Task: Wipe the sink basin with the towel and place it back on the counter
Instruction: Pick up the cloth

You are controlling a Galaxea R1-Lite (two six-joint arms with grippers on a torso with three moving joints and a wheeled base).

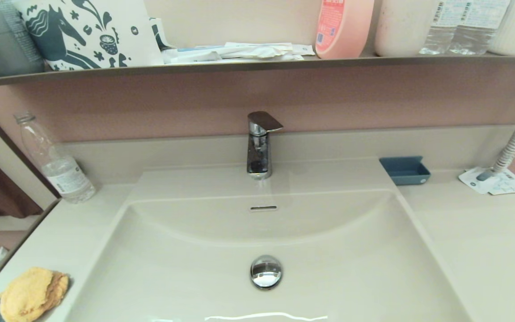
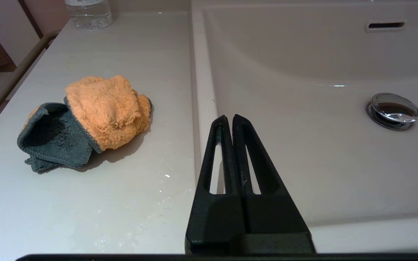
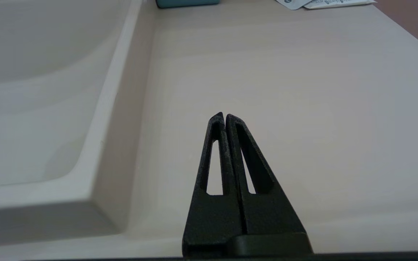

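Pale vanity table (image 1: pixel 472 250) fills the head view, with the sink basin (image 1: pixel 266 241) sunk in its middle under a chrome faucet (image 1: pixel 259 145); the towel (image 1: pixel 31 293) lies on the table at the basin's left, well clear of the rim, and neither arm shows. A small blue tray (image 1: pixel 404 170) at the right rear looks empty, a clear bottle (image 1: pixel 58 165) stands at the left rear, and the basin holds only its drain plug (image 1: pixel 266 271). From the left wrist, the left tool (image 2: pixel 230 121) hangs over the basin's rim with its jaws pressed together on nothing; the towel (image 2: pixel 100 112) sits beside it, orange folded over a grey side. It should spread first, then bite the wad's high middle. From the right wrist, the right tool (image 3: pixel 223 117) is likewise closed and empty, above bare table (image 3: pixel 303 90).
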